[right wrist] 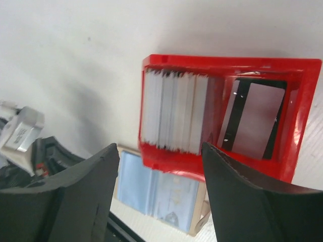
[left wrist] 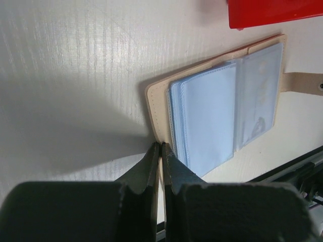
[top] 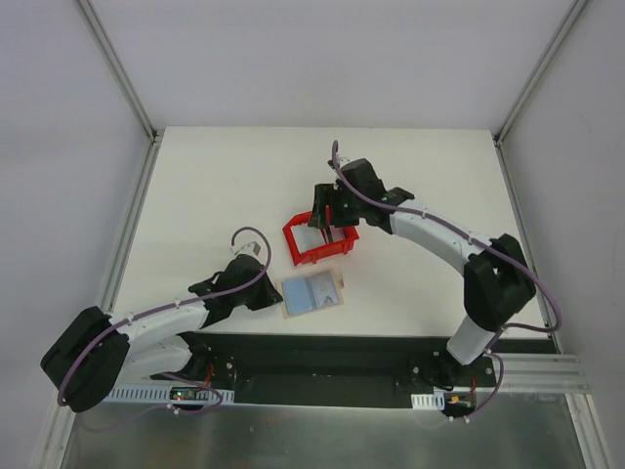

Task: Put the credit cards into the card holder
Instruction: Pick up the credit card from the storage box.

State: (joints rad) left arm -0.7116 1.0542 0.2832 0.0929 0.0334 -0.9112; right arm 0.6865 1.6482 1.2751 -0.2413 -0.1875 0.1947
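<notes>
While our right fingers (right wrist: 227, 176) are hanging spread wide over the red bin (right wrist: 303, 101) holding the credit cards (right wrist: 171, 111), our left fingers (left wrist: 151, 161) are sitting clenched on the 9 o'clock edge of the card holder (left wrist: 212, 111), lying open on the tabletop (top: 215, 195) at the bin's 6 o'clock.

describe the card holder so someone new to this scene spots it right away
On the white table, look toward the near edge, between the two arms, just in front of the red bin. The card holder lies open there: flat and tan-edged with pale blue sleeves, whereas its neighbour is red and walled.
</notes>
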